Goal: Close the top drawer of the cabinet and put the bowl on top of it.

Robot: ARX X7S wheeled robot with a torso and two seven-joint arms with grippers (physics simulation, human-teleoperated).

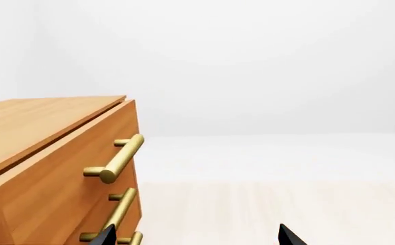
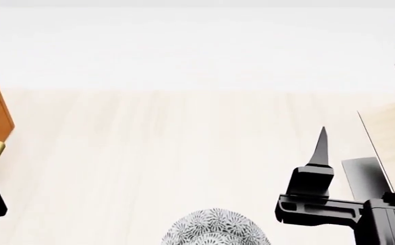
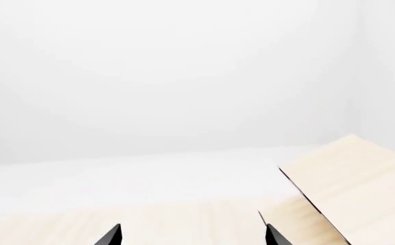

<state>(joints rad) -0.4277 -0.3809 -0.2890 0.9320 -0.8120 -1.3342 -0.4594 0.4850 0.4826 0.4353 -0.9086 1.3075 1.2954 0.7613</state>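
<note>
Left wrist view first: the cabinet (image 1: 54,168) is filling the lower corner, and its top drawer (image 1: 68,178) is sitting slightly proud of the body beneath the top panel, so it looks not fully shut. The brass handle (image 1: 115,159) is jutting out just ahead of the left gripper (image 1: 195,237), whose dark fingers (image 1: 105,236) are standing wide apart and holding nothing, probably lined up to push the drawer front home.

Over to the head view: the bowl (image 2: 214,228) is resting on the pale surface (image 2: 183,153), well apart from the cabinet, only its patterned rim peeking in at the frame's edge. The right gripper (image 2: 364,148) is hovering beside the bowl, fingers spread wide and empty, likely waiting for the lift. A pale wood rack (image 2: 388,122) is standing on the far side of that gripper from the cabinet.

Right wrist view: two finger tips are showing wide apart, pointing past the rack's slanted boards, with no bowl between them.
</note>
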